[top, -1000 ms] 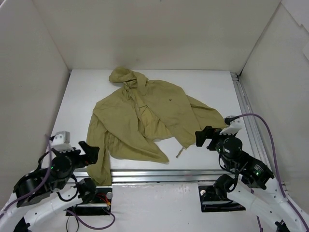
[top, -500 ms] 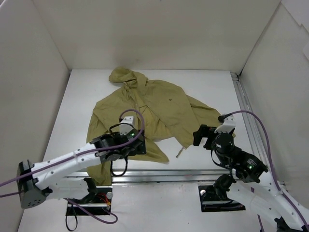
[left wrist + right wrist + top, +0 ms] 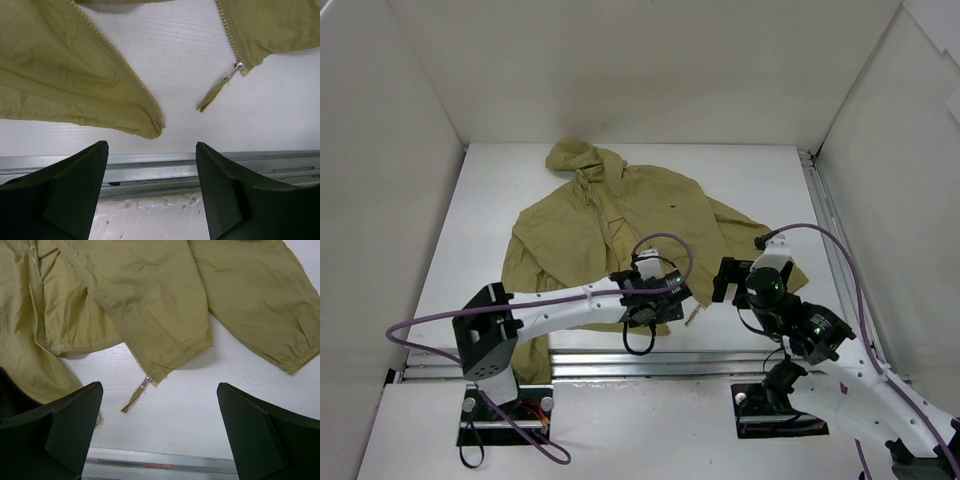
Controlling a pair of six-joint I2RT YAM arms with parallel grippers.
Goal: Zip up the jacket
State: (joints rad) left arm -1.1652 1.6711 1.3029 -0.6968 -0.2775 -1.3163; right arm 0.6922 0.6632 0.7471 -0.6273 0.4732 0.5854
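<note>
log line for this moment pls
stage: pre-grasp | jacket: spread on table, front unzipped | zipper pull: at hem of one panel, free | left gripper: open, empty | right gripper: open, empty

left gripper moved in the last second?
Yes. The left gripper swung right along the front rail, from the near-left corner to the open bottom hem of the jacket.

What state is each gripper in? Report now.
Left gripper: open, holding nothing, above the jacket.
Right gripper: open, holding nothing.
</note>
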